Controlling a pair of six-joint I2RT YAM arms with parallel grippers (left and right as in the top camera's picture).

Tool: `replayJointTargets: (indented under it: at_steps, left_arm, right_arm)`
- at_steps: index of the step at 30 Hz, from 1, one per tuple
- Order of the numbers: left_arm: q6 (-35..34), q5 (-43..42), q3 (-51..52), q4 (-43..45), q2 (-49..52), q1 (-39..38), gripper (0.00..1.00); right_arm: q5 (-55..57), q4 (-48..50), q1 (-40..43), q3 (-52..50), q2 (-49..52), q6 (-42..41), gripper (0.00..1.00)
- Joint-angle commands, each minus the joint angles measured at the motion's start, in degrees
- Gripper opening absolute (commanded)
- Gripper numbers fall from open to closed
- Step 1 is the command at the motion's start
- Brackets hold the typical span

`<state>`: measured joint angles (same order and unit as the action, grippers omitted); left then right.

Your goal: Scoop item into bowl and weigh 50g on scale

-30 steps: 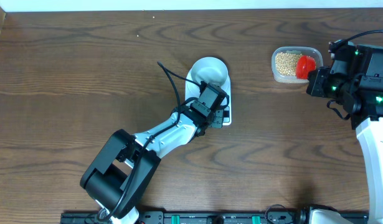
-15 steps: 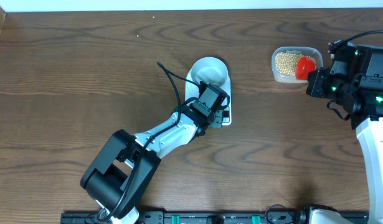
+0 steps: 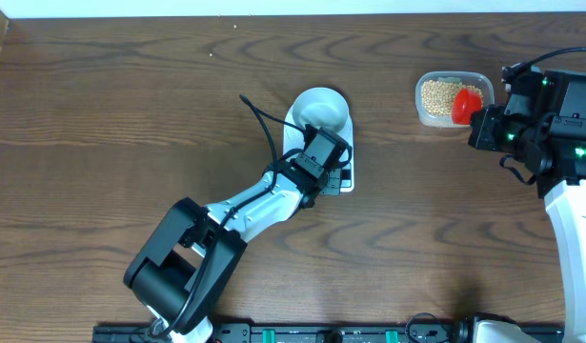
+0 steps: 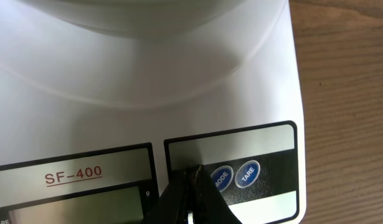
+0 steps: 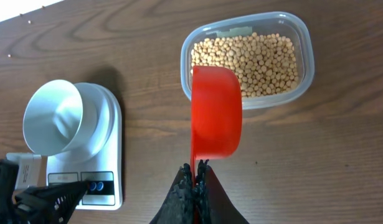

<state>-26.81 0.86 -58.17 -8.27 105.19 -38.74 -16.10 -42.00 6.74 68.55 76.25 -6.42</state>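
Note:
The white scale (image 3: 342,174) lies mid-table with the empty white bowl (image 3: 320,108) on it; both also show in the right wrist view, the scale (image 5: 110,146) and the bowl (image 5: 54,118). My left gripper (image 4: 192,177) is shut and empty, its tips on the scale's panel (image 4: 241,146) just left of the MODE and TARE buttons (image 4: 233,175). My right gripper (image 5: 196,171) is shut on the handle of a red scoop (image 5: 216,112), held over the near rim of the clear tub (image 5: 306,59) of tan beans (image 5: 250,56). The scoop (image 3: 467,103) looks empty.
The clear tub (image 3: 424,114) stands at the back right of the dark wooden table. A black cable (image 3: 264,124) loops from the left arm beside the scale. The table's light far edge runs along the top.

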Motion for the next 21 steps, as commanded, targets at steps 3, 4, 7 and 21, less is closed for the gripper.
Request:
replayJointTargets:
  at_steps: [3, 4, 7, 21]
  left_arm:
    - [-0.98, 1.27, -0.17, -1.27, 4.07, 0.11, 0.07]
    - [-1.03, 1.27, -0.17, -1.16, 4.2, 0.17, 0.08]
    - [-1.4, 1.25, -0.17, -0.96, 4.44, 0.2, 0.07]
    - [2.12, 1.14, -0.46, -2.08, -4.76, 0.2, 0.07]
  right_arm:
    - [-0.57, -0.68, 0.35, 1.11, 0.28, 0.94, 0.01]
    - [-0.57, -0.72, 0.35, 1.11, 0.28, 0.94, 0.01]
    - [-0.55, -0.66, 0.35, 1.11, 0.28, 0.94, 0.01]
    - [1.14, -0.57, 0.35, 1.11, 0.28, 0.94, 0.01]
